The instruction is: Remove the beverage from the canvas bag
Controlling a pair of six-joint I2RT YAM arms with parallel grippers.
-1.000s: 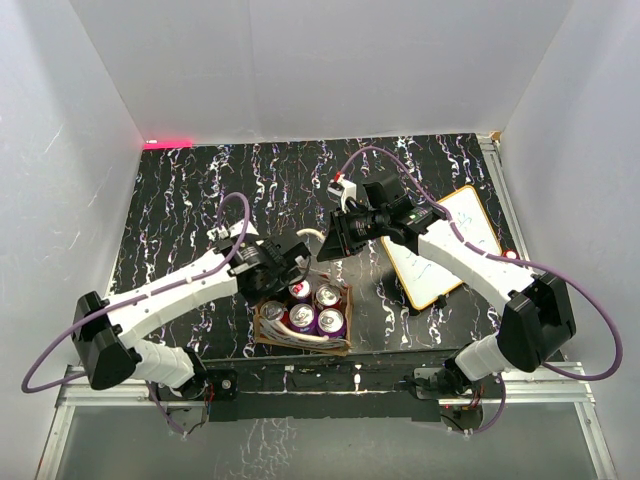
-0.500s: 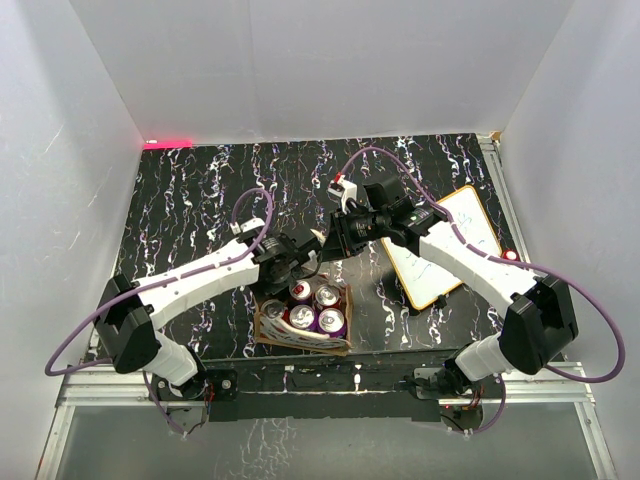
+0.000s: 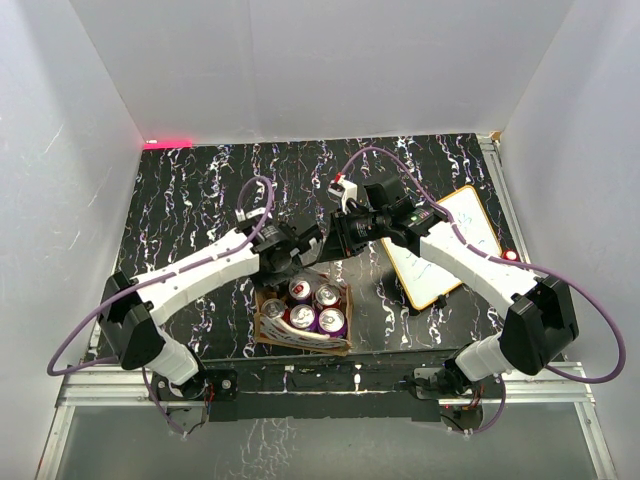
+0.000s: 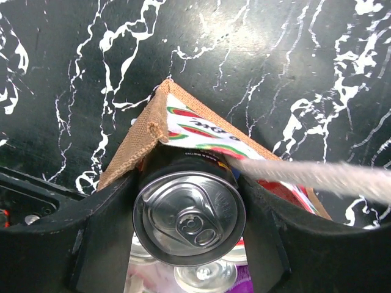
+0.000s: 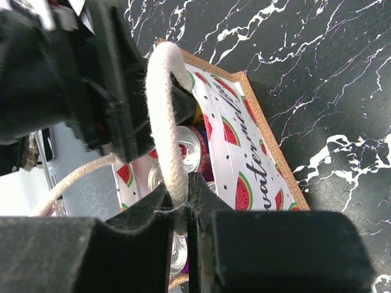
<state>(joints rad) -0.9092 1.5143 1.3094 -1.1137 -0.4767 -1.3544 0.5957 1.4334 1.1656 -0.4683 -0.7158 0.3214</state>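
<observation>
Looking through the left wrist camera, I see my left tool (image 4: 187,204) clamped around a black can (image 4: 190,217) — one finger on each side, its silver top facing the lens. The can sits at a corner of the bag (image 4: 131,152), with other cans (image 4: 204,278) showing beneath it. My right tool (image 5: 181,204) is pinched tight on a cream handle (image 5: 164,110), holding the loop up. From above, the bag stands on the worktop (image 3: 180,200) near its front edge — between both arms.
</observation>
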